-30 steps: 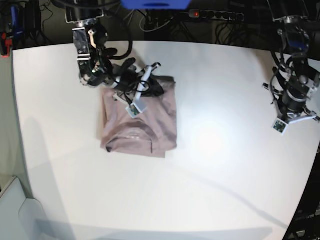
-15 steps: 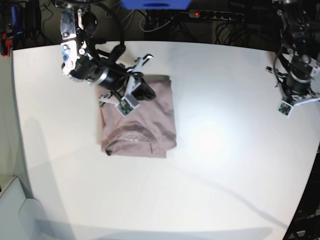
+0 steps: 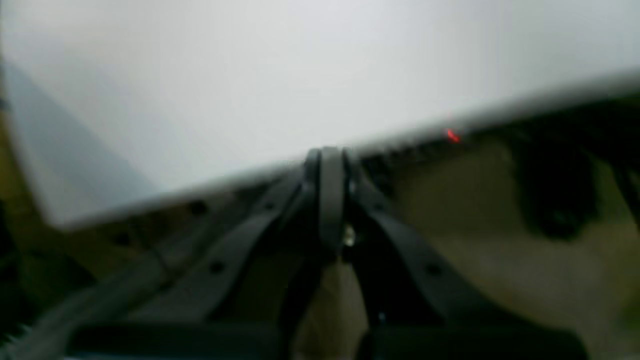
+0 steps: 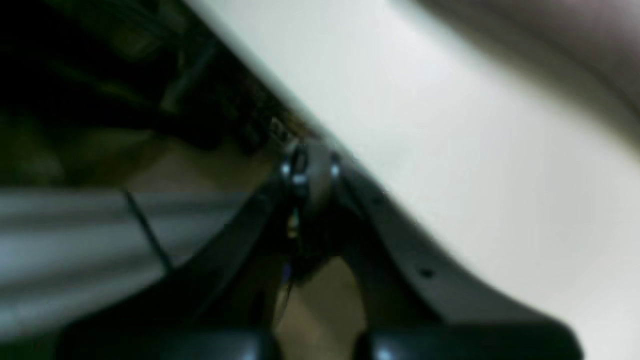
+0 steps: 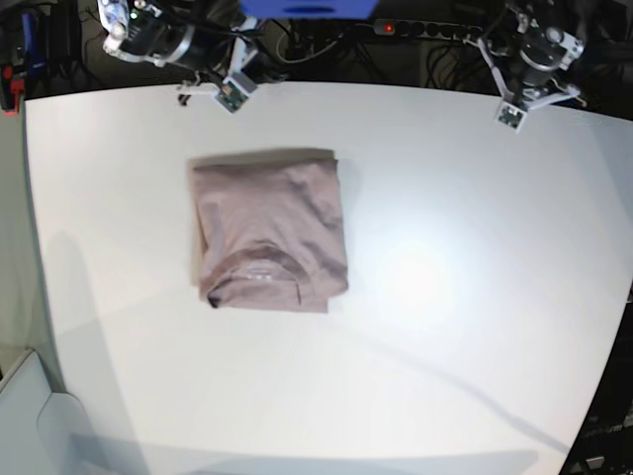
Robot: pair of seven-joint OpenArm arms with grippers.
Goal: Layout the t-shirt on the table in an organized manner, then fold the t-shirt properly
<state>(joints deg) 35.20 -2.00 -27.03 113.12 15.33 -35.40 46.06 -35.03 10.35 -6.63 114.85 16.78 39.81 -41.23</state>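
A second ago my right claw (image 5: 229,92) was down on the far edge of the t-shirt (image 5: 269,234), pressing the last fold; now I have lifted it away to the far edge of the table (image 5: 445,327), near the far left corner as the base view shows it. My left claw (image 5: 516,107) has moved too, from the right edge to the far edge near the other corner. Both claws are clenched on nothing; each wrist view shows the jaws pinched together with only table edge behind them. The t-shirt lies alone as a compact rectangle on the left half of the table, collar toward the near edge, untouched. I judge the folding finished and this the retreat to rest.
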